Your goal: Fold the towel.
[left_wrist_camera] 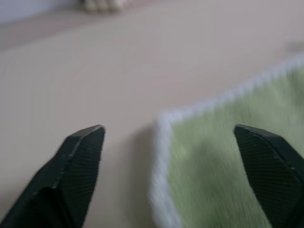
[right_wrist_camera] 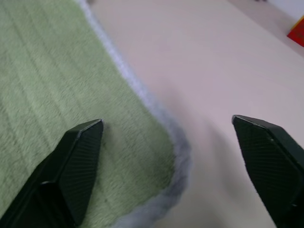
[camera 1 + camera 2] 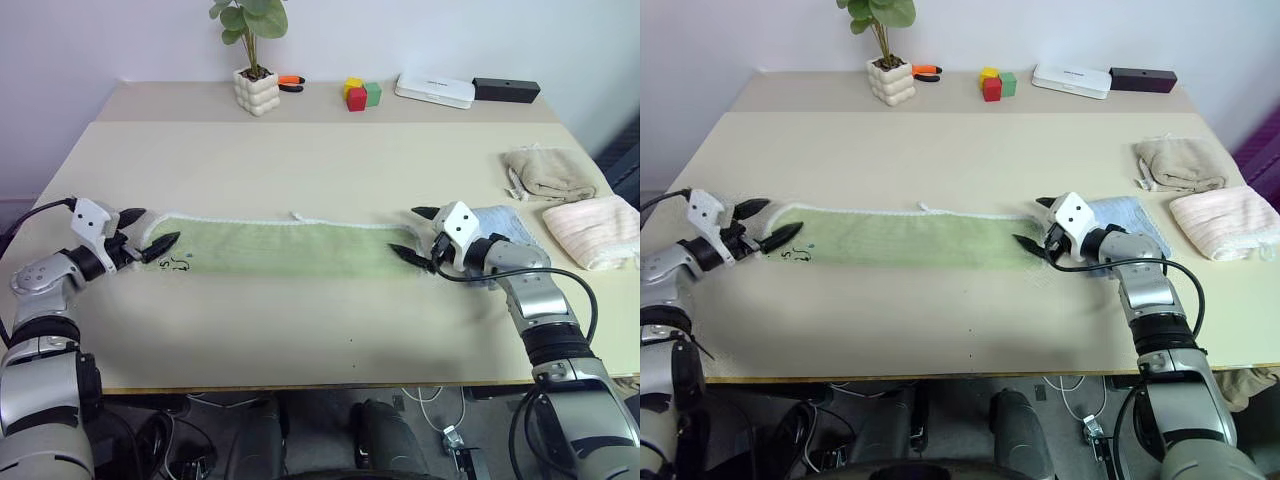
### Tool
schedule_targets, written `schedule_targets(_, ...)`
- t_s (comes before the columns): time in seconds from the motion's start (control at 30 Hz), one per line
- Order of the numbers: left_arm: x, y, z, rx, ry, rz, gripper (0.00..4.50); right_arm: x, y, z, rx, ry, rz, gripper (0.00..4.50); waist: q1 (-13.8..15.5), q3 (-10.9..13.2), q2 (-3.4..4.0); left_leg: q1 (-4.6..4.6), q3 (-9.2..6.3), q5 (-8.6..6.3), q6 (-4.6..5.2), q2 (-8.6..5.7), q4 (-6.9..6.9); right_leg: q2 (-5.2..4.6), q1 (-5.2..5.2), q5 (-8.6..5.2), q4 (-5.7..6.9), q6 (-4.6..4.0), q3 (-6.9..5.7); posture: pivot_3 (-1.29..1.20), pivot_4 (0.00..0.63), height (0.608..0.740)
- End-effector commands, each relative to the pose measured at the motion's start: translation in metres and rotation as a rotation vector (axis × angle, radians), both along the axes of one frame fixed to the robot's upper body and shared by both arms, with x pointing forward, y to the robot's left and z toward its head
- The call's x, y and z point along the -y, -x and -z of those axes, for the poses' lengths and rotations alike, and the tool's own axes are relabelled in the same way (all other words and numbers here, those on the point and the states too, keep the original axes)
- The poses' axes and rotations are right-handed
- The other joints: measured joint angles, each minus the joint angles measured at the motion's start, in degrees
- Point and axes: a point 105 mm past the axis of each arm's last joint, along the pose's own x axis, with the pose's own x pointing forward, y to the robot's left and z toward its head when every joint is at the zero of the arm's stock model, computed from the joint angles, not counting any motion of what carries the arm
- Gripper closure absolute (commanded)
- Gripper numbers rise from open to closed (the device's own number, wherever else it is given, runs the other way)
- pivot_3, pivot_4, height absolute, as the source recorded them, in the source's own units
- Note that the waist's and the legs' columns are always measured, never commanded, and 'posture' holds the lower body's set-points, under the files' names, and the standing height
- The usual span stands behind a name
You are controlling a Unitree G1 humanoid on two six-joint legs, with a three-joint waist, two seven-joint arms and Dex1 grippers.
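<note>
Two grippers were seen at opposite ends of the towel (image 3: 270,247), which lay flat as a long narrow green strip across the middle of the table (image 3: 300,160), nearer the front edge than the back. The strip looked already folded once lengthwise, judging from its narrow band shape; that is a judgement, not confirmed. At least one crosswise fold appeared to be left.

The left gripper (image 3: 148,232) was found wide open at the towel's left end, nothing held; in the left wrist view its fingers (image 1: 80,156) straddled the whitish-edged corner. The right gripper (image 3: 418,232) was likewise spread wide and empty at the right end, one of its fingertips (image 2: 78,156) over green cloth, the other over bare table.

A small dark embroidered mark (image 3: 178,264) was noted near the towel's left end; it could not be read. No other legible writing or brand was made out.

A light blue towel (image 3: 505,225) lay just behind the right gripper. Beige (image 3: 548,172) and pink (image 3: 592,228) folded towels sat near the table's right edge.
</note>
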Motion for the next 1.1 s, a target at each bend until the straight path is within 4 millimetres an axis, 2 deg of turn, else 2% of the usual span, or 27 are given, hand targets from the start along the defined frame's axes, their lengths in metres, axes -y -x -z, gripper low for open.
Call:
schedule_targets(0.03,-0.013,-0.001,-0.036,0.072,0.147,-0.027,0.59,-0.003,-0.002,-0.045,0.107,-0.14,0.011,0.52,-0.1,0.0,0.0,0.0,0.0,0.0,0.0,0.0,0.0,0.0,0.0,0.0,0.0,0.0,0.0,0.0,0.15,0.735)
schedule_targets(0.1,-0.01,-0.006,-0.049,0.128,0.218,-0.044,1.32,-0.005,-0.002,-0.065,0.133,-0.263,0.046,1.25,-0.1,0.0,0.0,0.0,-0.01,0.0,0.0,0.0,0.0,0.01,0.0,0.0,0.01,0.0,0.0,0.0,0.15,0.735)
schedule_targets(0.17,-0.001,-0.009,-0.058,0.16,0.267,-0.039,2.31,-0.012,0.0,-0.075,0.138,-0.355,0.07,2.31,0.0,0.0,-0.01,-0.02,-0.04,0.0,0.0,0.01,0.0,0.0,0.0,0.0,0.02,0.0,0.0,0.0,0.15,0.735)
schedule_targets(0.2,0.007,-0.01,-0.061,0.17,0.288,-0.018,2.96,-0.018,0.001,-0.077,0.14,-0.393,0.08,2.94,0.0,0.0,0.0,-0.01,-0.04,0.0,0.0,0.01,0.0,-0.01,0.01,0.0,0.02,0.01,0.0,0.0,0.15,0.735)
schedule_targets(0.3,0.029,-0.012,-0.061,0.161,0.317,0.011,4.38,-0.036,0.004,-0.073,0.137,-0.468,0.129,4.41,0.0,0.0,-0.02,-0.01,-0.05,0.01,-0.02,0.01,0.01,-0.01,0.02,0.0,0.04,0.01,0.0,0.0,0.15,0.735)
schedule_targets(0.43,0.056,-0.014,-0.049,0.12,0.339,0.037,4.45,-0.061,0.002,-0.053,0.075,-0.585,0.281,4.47,-0.2,0.0,-0.02,-0.01,-0.08,0.02,-0.03,0.01,0.0,0.01,0.01,0.0,0.05,0.01,0.0,0.0,0.15,0.735)
schedule_targets(0.5,0.069,-0.017,-0.04,0.096,0.445,0.03,4.45,-0.075,0.003,-0.037,0.026,-0.574,0.302,4.47,0.0,0.0,-0.02,-0.03,-0.08,0.03,-0.05,0.0,0.0,0.01,0.0,0.0,0.05,0.01,0.0,0.0,0.15,0.735)
schedule_targets(0.6,0.092,-0.019,-0.019,0.04,0.553,0.011,4.45,-0.079,0.0,-0.009,-0.03,-0.538,0.401,4.47,0.2,0.0,-0.02,-0.04,-0.09,0.03,-0.05,-0.05,0.02,-0.05,0.02,0.01,0.03,0.01,0.0,0.0,0.15,0.735)
schedule_targets(0.7,0.101,-0.015,0.01,-0.034,0.539,-0.027,4.45,-0.077,0.002,0.014,-0.06,-0.481,0.431,4.47,0.0,0.0,-0.04,-0.02,-0.11,0.03,-0.05,-0.07,0.02,-0.04,0.05,0.01,0.01,0.01,0.0,0.0,0.15,0.735)
schedule_targets(0.77,0.092,-0.013,0.026,-0.079,0.53,-0.082,4.45,-0.06,-0.001,0.026,-0.061,-0.452,0.509,4.47,-0.3,0.0,-0.04,-0.01,-0.14,0.03,-0.05,-0.07,-0.02,-0.02,0.05,0.0,0.01,0.0,0.0,0.0,0.15,0.735)
schedule_targets(0.87,0.072,-0.01,0.034,-0.092,0.493,-0.144,4.45,-0.032,-0.005,0.036,-0.062,-0.43,0.617,4.47,-0.4,-0.1,-0.05,0.0,-0.16,0.04,-0.06,-0.06,-0.02,-0.01,0.04,0.0,0.01,0.0,-0.01,0.0,0.15,0.735)
schedule_targets(1.0,0.046,-0.007,0.03,-0.081,0.442,-0.19,4.45,-0.01,-0.006,0.04,-0.045,-0.402,0.686,4.47,-0.8,-0.1,-0.06,0.06,-0.17,0.03,-0.06,-0.06,-0.05,-0.02,0.12,0.0,0.0,0.0,-0.02,0.0,0.15,0.735)
schedule_targets(1.1,0.029,-0.006,0.024,-0.065,0.449,-0.236,4.45,-0.006,-0.007,0.036,-0.034,-0.412,0.68,4.47,-0.9,-0.1,-0.08,0.06,-0.17,0.03,-0.06,-0.07,-0.05,-0.02,0.13,0.0,-0.02,0.0,-0.02,0.0,0.15,0.735)
